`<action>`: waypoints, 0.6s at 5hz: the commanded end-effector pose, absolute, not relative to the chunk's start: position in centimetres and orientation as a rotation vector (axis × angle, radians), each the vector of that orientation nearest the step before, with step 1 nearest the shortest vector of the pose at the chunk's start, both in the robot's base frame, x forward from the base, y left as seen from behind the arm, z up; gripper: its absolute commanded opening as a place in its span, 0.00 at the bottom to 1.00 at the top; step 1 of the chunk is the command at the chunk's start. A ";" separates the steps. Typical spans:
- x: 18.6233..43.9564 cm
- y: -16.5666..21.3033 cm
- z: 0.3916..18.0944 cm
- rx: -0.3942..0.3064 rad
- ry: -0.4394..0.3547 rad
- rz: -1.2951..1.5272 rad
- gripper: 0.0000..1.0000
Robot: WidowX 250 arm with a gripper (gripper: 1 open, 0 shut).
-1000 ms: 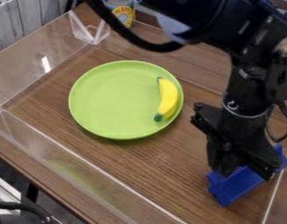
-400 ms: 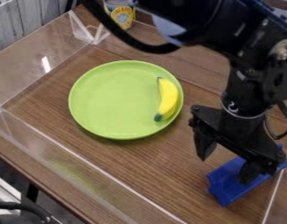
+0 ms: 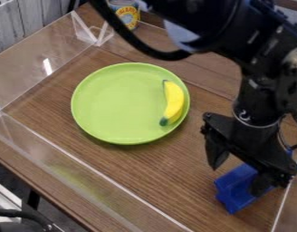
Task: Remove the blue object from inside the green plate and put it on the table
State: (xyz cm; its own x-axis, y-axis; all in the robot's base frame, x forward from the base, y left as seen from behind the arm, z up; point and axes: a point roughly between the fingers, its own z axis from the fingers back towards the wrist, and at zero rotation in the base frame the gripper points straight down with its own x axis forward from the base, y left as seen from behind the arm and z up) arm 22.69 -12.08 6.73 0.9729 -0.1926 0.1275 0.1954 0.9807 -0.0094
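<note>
Camera view: my gripper [image 3: 250, 165] just popped fingers wide apart, was clamped on blue object [image 3: 245, 188] a second ago. Block now sits on table [image 3: 102, 172], near right, well clear of green plate [image 3: 115, 104]; only banana [image 3: 173, 101] left there. Looks done. Acrylic wall [image 3: 282, 204] close right, so lifting straight up seems safest.
</note>
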 end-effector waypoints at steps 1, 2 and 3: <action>22.5 -11.5 8.1 -0.042 -0.167 -0.196 0.00; 22.2 -11.4 8.5 -0.038 -0.166 -0.247 1.00; 22.6 -12.0 7.9 -0.031 -0.168 -0.222 1.00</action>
